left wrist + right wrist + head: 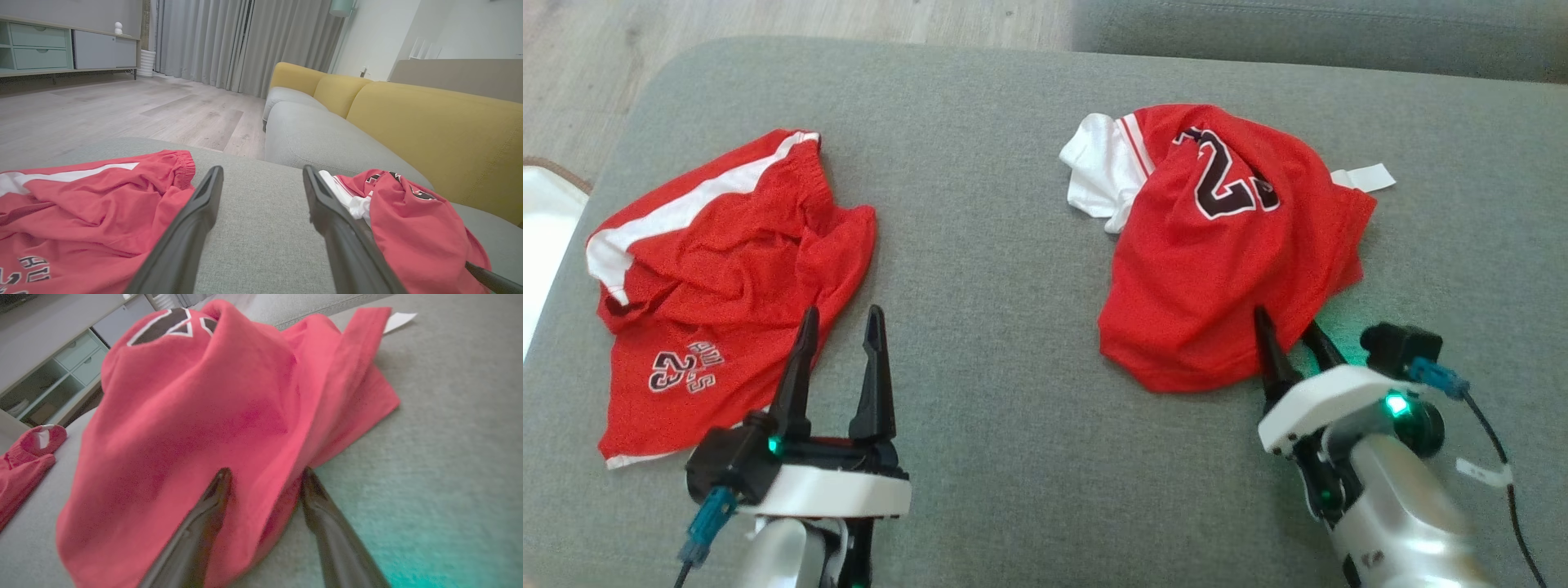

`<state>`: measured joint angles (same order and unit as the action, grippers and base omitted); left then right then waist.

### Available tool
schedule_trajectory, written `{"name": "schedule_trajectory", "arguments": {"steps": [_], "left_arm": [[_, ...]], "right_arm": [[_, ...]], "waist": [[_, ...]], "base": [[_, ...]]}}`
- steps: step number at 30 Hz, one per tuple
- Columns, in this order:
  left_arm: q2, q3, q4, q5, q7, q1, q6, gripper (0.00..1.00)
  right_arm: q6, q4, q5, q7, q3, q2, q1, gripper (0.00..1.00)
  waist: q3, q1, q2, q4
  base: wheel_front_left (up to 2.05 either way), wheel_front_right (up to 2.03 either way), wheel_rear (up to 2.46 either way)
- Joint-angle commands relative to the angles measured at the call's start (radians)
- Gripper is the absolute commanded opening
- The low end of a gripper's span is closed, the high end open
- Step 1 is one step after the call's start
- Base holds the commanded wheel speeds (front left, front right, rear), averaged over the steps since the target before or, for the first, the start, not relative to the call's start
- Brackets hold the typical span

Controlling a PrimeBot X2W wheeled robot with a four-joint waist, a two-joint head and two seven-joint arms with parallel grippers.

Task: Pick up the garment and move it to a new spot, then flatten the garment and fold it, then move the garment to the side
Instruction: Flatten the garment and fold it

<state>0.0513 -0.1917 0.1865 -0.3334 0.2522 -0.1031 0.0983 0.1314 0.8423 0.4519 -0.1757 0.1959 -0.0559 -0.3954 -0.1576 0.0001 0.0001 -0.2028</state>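
Note:
A crumpled red jersey (1225, 269) with a black number and a white sleeve lies on the right of the grey cushion (1013, 245). My right gripper (1286, 320) is at its near hem. In the right wrist view the right gripper (265, 472) stands open, its fingers apart on either side of a raised fold of the jersey (204, 396). Red shorts (727, 269) with a white stripe lie on the left. My left gripper (841, 310) hovers open over their right edge, with nothing between its fingers. In the left wrist view the left gripper (262, 169) frames bare cushion between the shorts (90, 204) and the jersey (408, 220).
A white label (1364, 177) sticks out from the jersey's far right. Wooden floor (768, 20) lies beyond the cushion's far-left edge. A yellow backrest (429, 122) rises behind the seat. A low cabinet (41, 45) stands across the room.

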Motion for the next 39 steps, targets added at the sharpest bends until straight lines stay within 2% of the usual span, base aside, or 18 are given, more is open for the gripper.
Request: {"name": "schedule_trajectory", "arguments": {"steps": [1,5,9,16,19,23,31,35,39], "left_arm": [[0.0,0.033,-0.029,0.01,0.009,-0.044,0.003,1.0],[0.0,0.04,-0.026,0.011,0.009,-0.043,0.004,1.0],[-0.001,0.046,-0.026,0.006,0.009,-0.039,0.003,1.0],[-0.001,0.037,-0.029,-0.008,0.009,-0.022,-0.006,1.0],[-0.001,0.04,-0.033,-0.017,0.009,-0.01,-0.008,1.0],[-0.001,0.047,-0.037,-0.025,0.009,0.003,-0.009,1.0],[-0.001,0.028,-0.033,-0.042,0.01,0.022,-0.014,1.0],[-0.001,0.04,-0.042,-0.047,0.01,0.041,-0.02,1.0],[-0.001,0.069,-0.058,-0.048,0.01,0.058,-0.023,1.0]], "right_arm": [[-0.001,0.002,0.021,-0.02,0.042,0.006,-0.034,0.0],[-0.001,0.014,0.032,-0.061,0.039,0.006,-0.066,0.0],[-0.001,-0.027,0.013,-0.084,-0.011,0.006,-0.106,0.0],[-0.001,-0.282,-0.085,-0.086,-0.156,0.006,-0.145,0.0],[-0.001,-0.327,-0.107,-0.086,-0.124,0.006,-0.177,0.0],[-0.001,-0.359,-0.087,-0.054,-0.009,0.006,-0.265,0.0],[-0.001,-0.355,0.088,-0.053,0.217,0.006,-0.568,0.0],[-0.001,-0.295,0.094,-0.067,0.197,0.006,-0.685,0.0],[-0.001,-0.193,-0.02,-0.073,0.082,-0.004,-0.711,0.0]], "waist": [[-0.001,-0.0001,-0.0001,-0.003],[0.006,-0.0001,-0.0001,0.002],[0.028,-0.0001,-0.0001,0.013],[0.088,-0.0001,-0.0001,0.022],[0.11,-0.0001,-0.0001,0.021],[0.129,-0.0001,-0.0001,0.015],[0.164,-0.0001,-0.0001,-0.011],[0.175,-0.0001,-0.0001,-0.013],[0.172,-0.0001,-0.0001,0.009]], "base": [[0.0,0.0,0.0],[0.0,0.0,0.0],[0.0,0.0,0.0],[0.0,0.0,0.0],[0.0,0.0,0.0],[0.0,0.0,0.0],[0.0,0.0,0.0],[0.0,0.0,0.0],[0.0,0.0,0.0]]}}
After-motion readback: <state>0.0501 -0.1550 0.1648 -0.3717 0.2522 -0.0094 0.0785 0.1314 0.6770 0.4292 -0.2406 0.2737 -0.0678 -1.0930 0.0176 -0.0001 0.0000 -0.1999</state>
